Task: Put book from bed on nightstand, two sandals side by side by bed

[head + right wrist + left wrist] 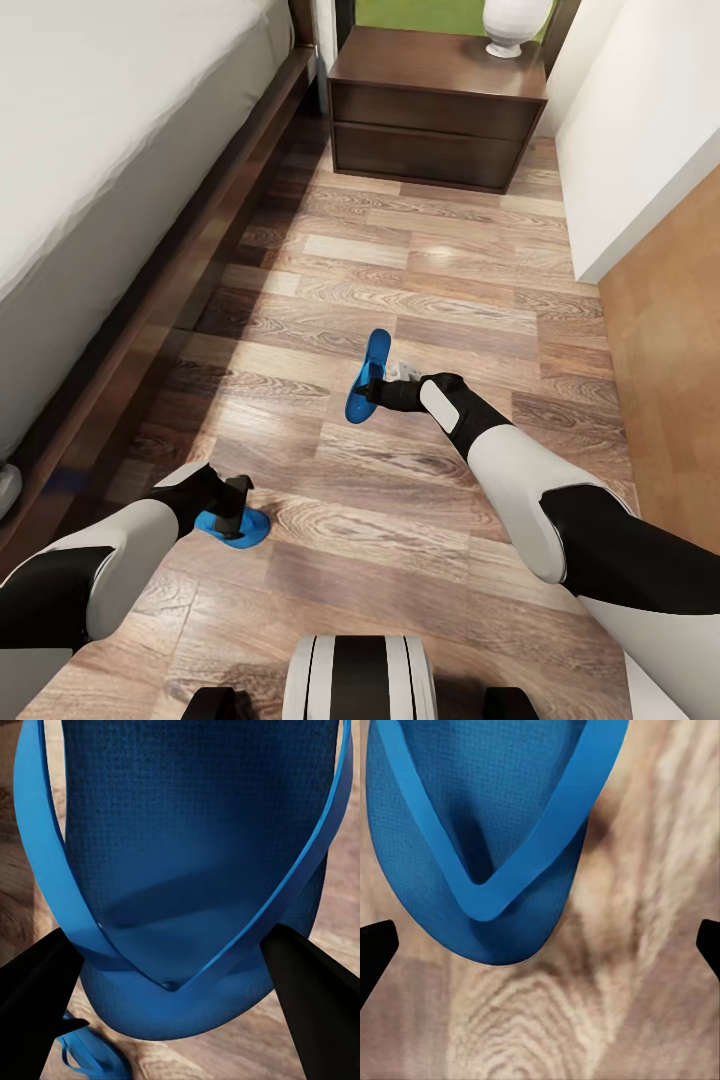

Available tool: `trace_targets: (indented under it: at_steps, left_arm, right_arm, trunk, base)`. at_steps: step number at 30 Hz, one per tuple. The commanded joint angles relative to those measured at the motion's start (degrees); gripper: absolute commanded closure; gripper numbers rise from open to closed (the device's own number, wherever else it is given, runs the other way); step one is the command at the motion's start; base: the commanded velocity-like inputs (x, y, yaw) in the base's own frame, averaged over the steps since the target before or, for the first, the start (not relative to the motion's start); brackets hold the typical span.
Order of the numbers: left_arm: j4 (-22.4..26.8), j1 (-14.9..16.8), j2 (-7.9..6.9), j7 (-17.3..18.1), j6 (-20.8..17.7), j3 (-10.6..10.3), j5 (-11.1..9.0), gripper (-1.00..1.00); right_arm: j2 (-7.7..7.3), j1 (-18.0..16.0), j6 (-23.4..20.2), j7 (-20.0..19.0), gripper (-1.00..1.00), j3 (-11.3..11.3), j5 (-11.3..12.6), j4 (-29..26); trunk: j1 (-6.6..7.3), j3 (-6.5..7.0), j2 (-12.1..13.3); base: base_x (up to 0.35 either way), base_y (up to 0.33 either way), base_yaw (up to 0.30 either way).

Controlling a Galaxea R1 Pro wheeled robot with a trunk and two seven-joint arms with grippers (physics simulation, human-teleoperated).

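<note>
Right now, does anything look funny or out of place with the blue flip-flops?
Yes. The two sandals aren't a neat pair: one is tipped up at the right gripper, the other lies on the floor under the left gripper, well apart.

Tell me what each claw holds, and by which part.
The right claw grips a blue flip-flop at its toe end, lifted on edge. The left claw is open above the other flip-flop on the floor, holding nothing.
</note>
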State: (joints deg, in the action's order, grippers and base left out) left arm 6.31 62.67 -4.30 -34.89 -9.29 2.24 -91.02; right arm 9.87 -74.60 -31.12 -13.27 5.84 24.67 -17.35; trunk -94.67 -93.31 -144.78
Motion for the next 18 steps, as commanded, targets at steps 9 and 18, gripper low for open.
trace_targets:
  at_steps: [9, 18]
  left_arm:
    - [0.1, 0.0, -0.01, 1.2, -0.5, 0.2, 0.3, -1.00]
    - [0.1, 0.0, -0.01, 1.3, -0.5, 0.2, 0.4, -1.00]
  right_arm:
    - [-0.03, 0.0, -0.2, -0.1, 1.00, 0.3, 0.0, -0.1]
    - [-0.03, 0.0, -0.2, -0.1, 1.00, 0.3, -0.1, -0.1]
  trunk:
    - [0.01, -0.03, 0.0]
    - [0.01, -0.03, 0.0]
  base:
    - [0.000, 0.000, 0.000]
    - [0.000, 0.000, 0.000]
